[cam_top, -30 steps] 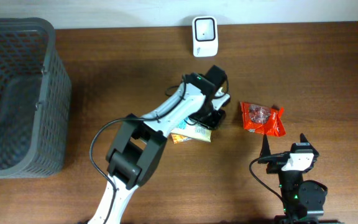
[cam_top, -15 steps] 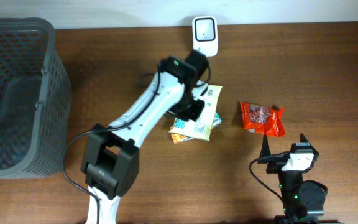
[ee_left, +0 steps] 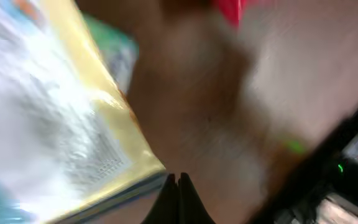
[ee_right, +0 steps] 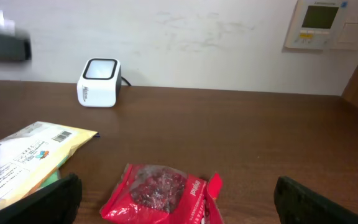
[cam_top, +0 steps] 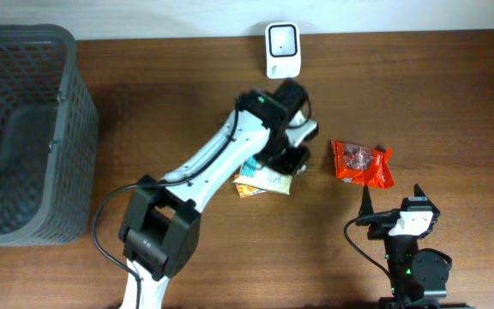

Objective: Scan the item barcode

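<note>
Packet near table centre, its edge below the left gripper tips at its 2 o'clock; jaws pinched closed, holding nothing. Scanner at 12, red pouch at 3, basket at 9. Right gripper at 4, jaws wide.

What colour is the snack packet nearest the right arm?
Red; the packet shows best in the right wrist view.

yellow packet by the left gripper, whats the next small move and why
Probably open the left gripper and lower it to grip the yellow packet: the left gripper is shut on nothing, above the packet, and the packet is short of the scanner.
</note>
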Robot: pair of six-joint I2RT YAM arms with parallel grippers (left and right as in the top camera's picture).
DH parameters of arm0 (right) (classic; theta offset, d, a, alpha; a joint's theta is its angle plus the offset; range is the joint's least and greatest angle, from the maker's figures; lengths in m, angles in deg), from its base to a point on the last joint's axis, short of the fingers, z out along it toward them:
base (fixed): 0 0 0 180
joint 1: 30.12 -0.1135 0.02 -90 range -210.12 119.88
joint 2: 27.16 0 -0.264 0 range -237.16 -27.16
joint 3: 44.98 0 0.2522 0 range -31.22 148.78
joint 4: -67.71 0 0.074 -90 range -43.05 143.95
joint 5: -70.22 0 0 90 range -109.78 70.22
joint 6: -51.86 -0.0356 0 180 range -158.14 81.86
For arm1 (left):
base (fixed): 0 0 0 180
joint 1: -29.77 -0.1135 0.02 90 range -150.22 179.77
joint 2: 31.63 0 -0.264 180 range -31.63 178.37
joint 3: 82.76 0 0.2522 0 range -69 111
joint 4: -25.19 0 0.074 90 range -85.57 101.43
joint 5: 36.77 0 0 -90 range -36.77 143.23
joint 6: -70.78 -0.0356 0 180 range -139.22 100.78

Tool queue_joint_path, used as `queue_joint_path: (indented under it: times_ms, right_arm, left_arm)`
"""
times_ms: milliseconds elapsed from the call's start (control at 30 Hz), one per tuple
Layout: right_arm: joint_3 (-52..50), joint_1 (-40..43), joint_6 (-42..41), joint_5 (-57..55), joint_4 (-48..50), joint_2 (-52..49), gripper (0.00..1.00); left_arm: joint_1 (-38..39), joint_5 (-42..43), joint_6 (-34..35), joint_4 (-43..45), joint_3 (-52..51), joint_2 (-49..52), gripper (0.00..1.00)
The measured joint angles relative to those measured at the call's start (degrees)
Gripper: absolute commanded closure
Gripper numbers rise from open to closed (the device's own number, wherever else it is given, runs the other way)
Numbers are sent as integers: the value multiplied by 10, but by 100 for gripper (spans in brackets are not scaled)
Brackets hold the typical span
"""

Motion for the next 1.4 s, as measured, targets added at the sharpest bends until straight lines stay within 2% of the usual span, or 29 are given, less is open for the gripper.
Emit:
queue_joint_path:
  times_ms: [67,167,267,400,533,767,900,1033,1100,1233,1400]
  right_arm:
    - [0,0,0,0,0,0,1]
    - [0,0,0,0,0,0,2]
    - [0,0,0,0,0,0,2]
    - [0,0,0,0,0,0,2]
    - [0,0,0,0,0,0,2]
    - [0,0,0,0,0,0,2]
    - [0,0,1,0,0,0,2]
    - [0,0,0,0,0,0,2]
    - [0,0,0,0,0,0,2]
    - [0,0,0,0,0,0,2]
    - [0,0,0,0,0,0,2]
  left_arm:
    - [-11,-62,2,16,35,-11,95]
    - [-35,-136,4,87,45,-16,100]
    - [-49,-162,5,161,45,-13,100]
    - [-48,-172,5,227,49,49,100]
    - [-44,-171,27,223,49,132,100]
    - [-14,-130,35,205,55,139,100]
    - [-18,-121,37,113,61,75,100]
    - [-23,-139,39,-54,78,-7,100]
    - [-23,-147,46,-76,64,-8,100]
    - [-23,-152,58,-53,-20,-7,100]
    - [-23,-102,65,62,-136,-3,100]
